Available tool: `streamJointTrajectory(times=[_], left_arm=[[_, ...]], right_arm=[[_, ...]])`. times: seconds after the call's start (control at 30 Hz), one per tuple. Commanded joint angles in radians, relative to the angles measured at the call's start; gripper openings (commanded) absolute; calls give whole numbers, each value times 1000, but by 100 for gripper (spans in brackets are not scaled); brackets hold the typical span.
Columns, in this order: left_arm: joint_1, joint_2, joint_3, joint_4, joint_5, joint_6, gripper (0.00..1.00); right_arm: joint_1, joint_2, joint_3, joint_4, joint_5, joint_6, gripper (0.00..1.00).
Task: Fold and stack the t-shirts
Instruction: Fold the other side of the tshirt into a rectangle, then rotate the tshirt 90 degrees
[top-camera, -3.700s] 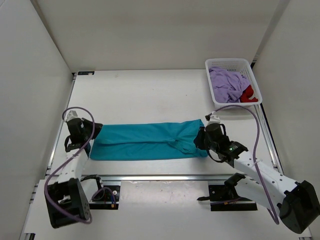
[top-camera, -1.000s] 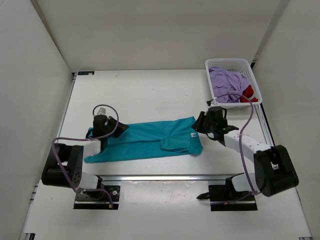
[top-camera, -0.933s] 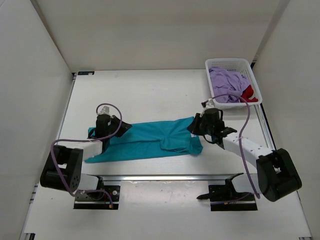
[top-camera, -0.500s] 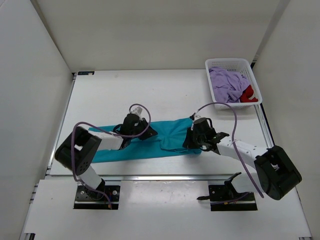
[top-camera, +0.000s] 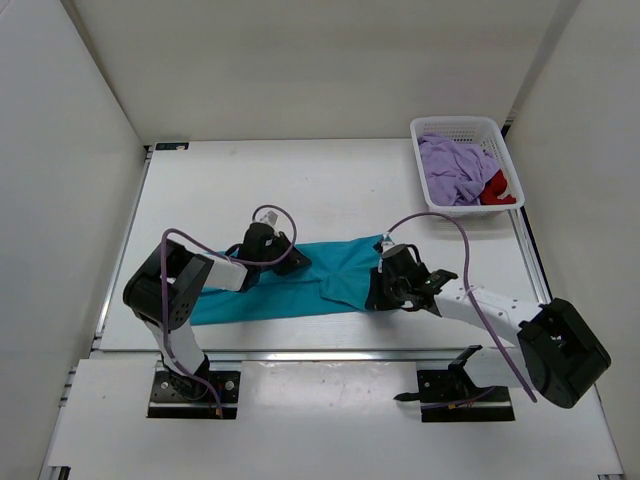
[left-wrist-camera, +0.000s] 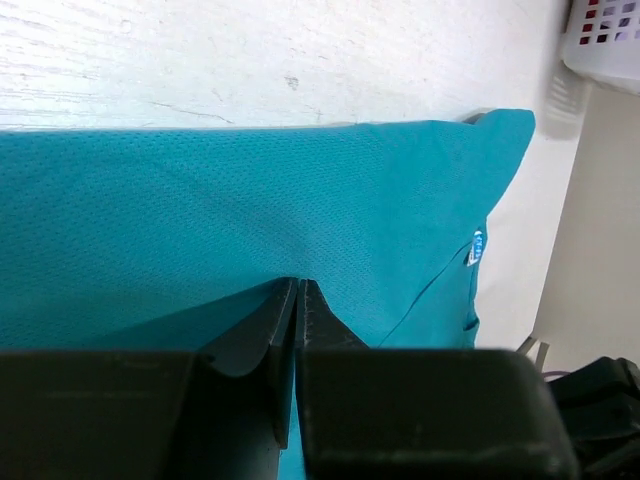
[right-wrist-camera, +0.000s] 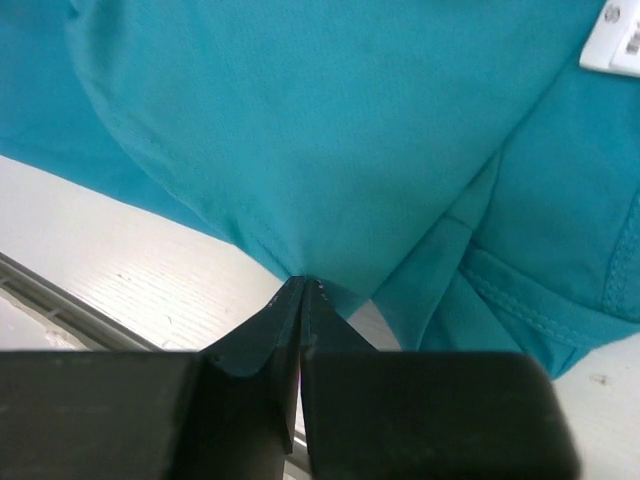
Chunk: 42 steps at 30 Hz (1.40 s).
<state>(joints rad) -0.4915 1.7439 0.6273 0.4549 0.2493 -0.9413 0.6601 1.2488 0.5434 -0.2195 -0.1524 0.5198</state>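
Near the front middle of the table (top-camera: 300, 190), between the two arms: teal t-shirt (top-camera: 330, 282), lying as a long narrow band running left to right, so a lengthwise fold looks done. Fabric is a fine mesh knit, mostly smooth. The right end is bunched, with a sleeve hem tucked under and a white label (right-wrist-camera: 618, 38) showing

Left gripper (top-camera: 292, 264): jaws drawn together, and they appear to pinch a ridge of teal cloth inside the band, near its middle

Right gripper (top-camera: 377, 292): jaws fully together on a puckered corner at the near edge of the right end. The cloth pulls to a point at the tips

Step in hand, as I judge it: the crosswise fold, with the middle and right end gripped. The next move likely calls for lifting the pinched cloth just clear of the table and carrying one end over the other so the edges meet square. Both holds should stay firm so the lower layer does not drag or skew. Then release and flatten

Far right corner: white basket (top-camera: 455, 128) holds the lavender t-shirt (top-camera: 450, 168) and red t-shirt (top-camera: 497, 188), both crumpled and not yet folded, so the task seems early
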Motion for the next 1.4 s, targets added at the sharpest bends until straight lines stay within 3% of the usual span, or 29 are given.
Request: streamJointTrajectory(times=[0.0, 0.13, 0.27, 0.53, 0.73, 0.9, 0.97, 1.0, 1.03, 1.13, 1.27, 1.37], left_arm=[[10, -18, 5, 50, 39, -19, 14], [14, -81, -6, 56, 83, -37, 14], [-25, -211, -29, -2, 45, -1, 16], [-24, -331, -129, -36, 86, 50, 18], [-22, -409, -129, -73, 100, 88, 23], [16, -480, -129, -128, 104, 116, 24], [33, -494, -141, -146, 105, 113, 27], [36, -501, -143, -168, 102, 117, 27], [34, -518, -147, -176, 107, 128, 27], [41, -544, -162, -216, 88, 151, 28], [76, -599, -193, -252, 82, 165, 32], [116, -630, -219, -245, 100, 153, 34]], right_arm=[[-14, -11, 30, -30, -4, -12, 0], [-48, -63, 101, -75, 16, -21, 1], [-109, -55, 109, 33, -3, 16, 0], [-172, 346, 246, 267, 11, 8, 0], [-232, 636, 490, 221, 5, -17, 0], [-280, 1001, 1114, -60, -32, -81, 0], [-284, 1276, 1664, -317, -64, -144, 0], [-289, 1443, 2041, -396, -68, -159, 0], [-286, 1524, 2237, -485, -116, -155, 0], [-335, 1225, 1763, -177, -210, -76, 3], [-329, 955, 1626, -161, -200, -136, 33], [-294, 789, 1354, -147, -178, -171, 38]])
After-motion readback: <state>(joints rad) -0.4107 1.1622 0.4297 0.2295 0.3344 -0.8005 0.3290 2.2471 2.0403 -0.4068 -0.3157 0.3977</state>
